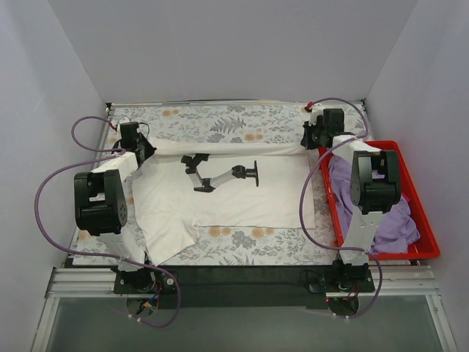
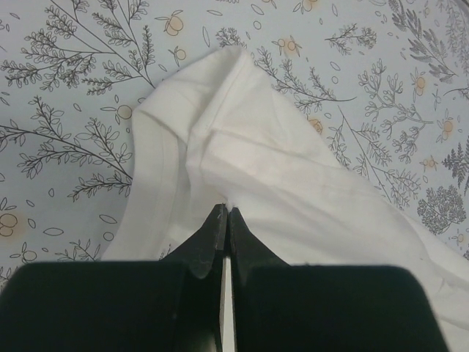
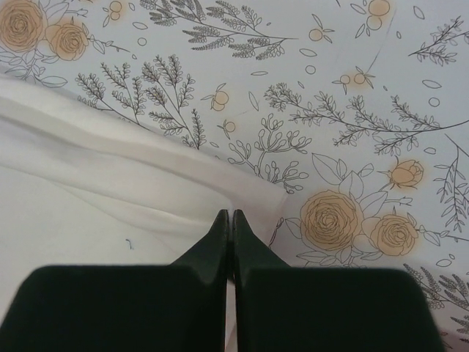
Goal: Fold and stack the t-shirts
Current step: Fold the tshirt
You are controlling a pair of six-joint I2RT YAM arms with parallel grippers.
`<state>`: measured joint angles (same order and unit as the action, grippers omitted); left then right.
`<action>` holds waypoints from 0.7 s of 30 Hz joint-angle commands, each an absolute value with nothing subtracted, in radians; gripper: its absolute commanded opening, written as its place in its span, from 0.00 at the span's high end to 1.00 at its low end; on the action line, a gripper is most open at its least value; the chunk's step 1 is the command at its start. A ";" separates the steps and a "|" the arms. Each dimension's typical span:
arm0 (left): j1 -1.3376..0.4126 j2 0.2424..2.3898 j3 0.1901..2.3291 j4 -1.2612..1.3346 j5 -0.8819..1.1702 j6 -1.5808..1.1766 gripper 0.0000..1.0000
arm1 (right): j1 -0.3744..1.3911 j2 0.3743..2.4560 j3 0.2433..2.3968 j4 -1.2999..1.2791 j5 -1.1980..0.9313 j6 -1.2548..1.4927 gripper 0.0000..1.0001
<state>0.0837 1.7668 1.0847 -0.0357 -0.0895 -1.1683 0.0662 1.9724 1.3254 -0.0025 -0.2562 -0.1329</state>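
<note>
The white t-shirt (image 1: 242, 194) with the black robot-arm graphic (image 1: 220, 174) lies spread on the floral tablecloth. My left gripper (image 1: 141, 150) is shut on the shirt's far left edge; in the left wrist view its jaws (image 2: 225, 211) pinch white cloth (image 2: 249, 154). My right gripper (image 1: 315, 139) is shut on the shirt's far right corner; the right wrist view shows it (image 3: 226, 214) pinching the white hem (image 3: 132, 183). The cloth runs as a folded band between the two grippers. The lavender t-shirt (image 1: 396, 220) lies crumpled in the red bin.
The red bin (image 1: 425, 220) stands along the table's right side, under my right arm. The floral tablecloth (image 1: 242, 125) covers the table. White walls close in the back and both sides. A loose sleeve (image 1: 167, 235) lies at the shirt's near left.
</note>
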 commanded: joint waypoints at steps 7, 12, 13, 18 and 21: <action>0.101 1.746 1.032 -0.040 -0.052 -1.212 1.00 | 0.051 2.008 1.321 -0.041 -0.258 -0.112 0.96; 0.101 1.767 1.011 -0.043 -0.037 -1.239 1.00 | 0.051 2.016 1.322 -0.061 -0.273 -0.109 0.93; 0.101 1.766 1.012 -0.046 -0.038 -1.242 1.00 | 0.052 2.011 1.321 -0.063 -0.275 -0.112 0.92; 0.101 1.752 1.020 -0.066 -0.049 -1.250 1.00 | 0.052 1.983 1.307 -0.078 -0.288 -0.118 0.83; 0.101 1.744 1.029 -0.084 -0.055 -1.252 1.00 | 0.051 1.948 1.304 -0.087 -0.307 -0.112 0.75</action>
